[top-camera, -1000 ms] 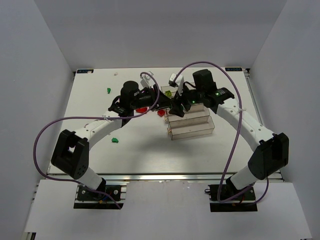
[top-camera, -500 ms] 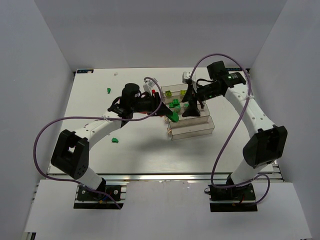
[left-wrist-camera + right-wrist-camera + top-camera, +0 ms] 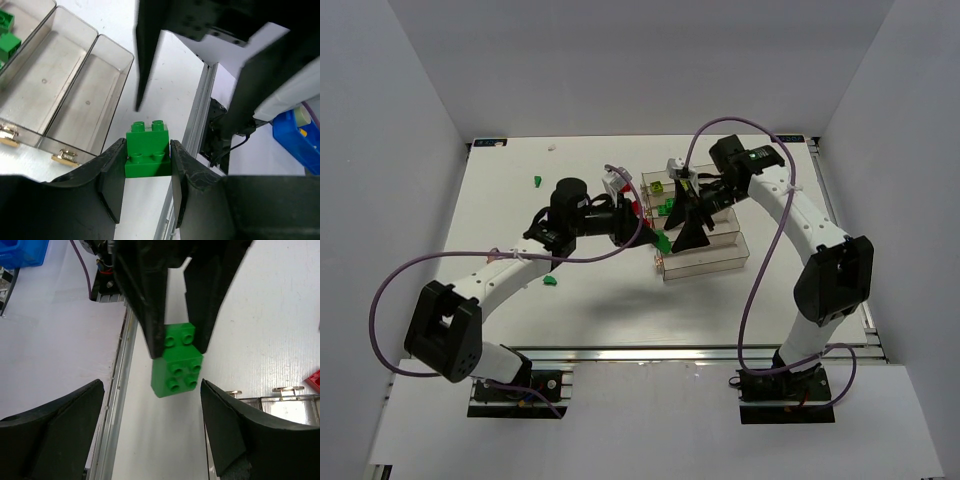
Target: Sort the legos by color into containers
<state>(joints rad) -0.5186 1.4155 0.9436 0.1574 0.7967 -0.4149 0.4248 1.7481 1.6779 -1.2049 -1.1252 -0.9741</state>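
My left gripper is shut on a green lego and holds it off the near left corner of the clear trays. My right gripper is wide open and empty, pointing at that lego from close by. Its fingers do not touch the lego. Green legos and a yellow-green one lie in the far trays. The nearer trays look empty.
Loose green legos lie on the white table at the far left and near left. A red lego lies beside the trays. The table's metal rail runs along its near edge.
My right gripper has turned and moved a little toward the near edge and now faces the left gripper. The left gripper still holds the green lego and has also turned and moved toward the near edge.
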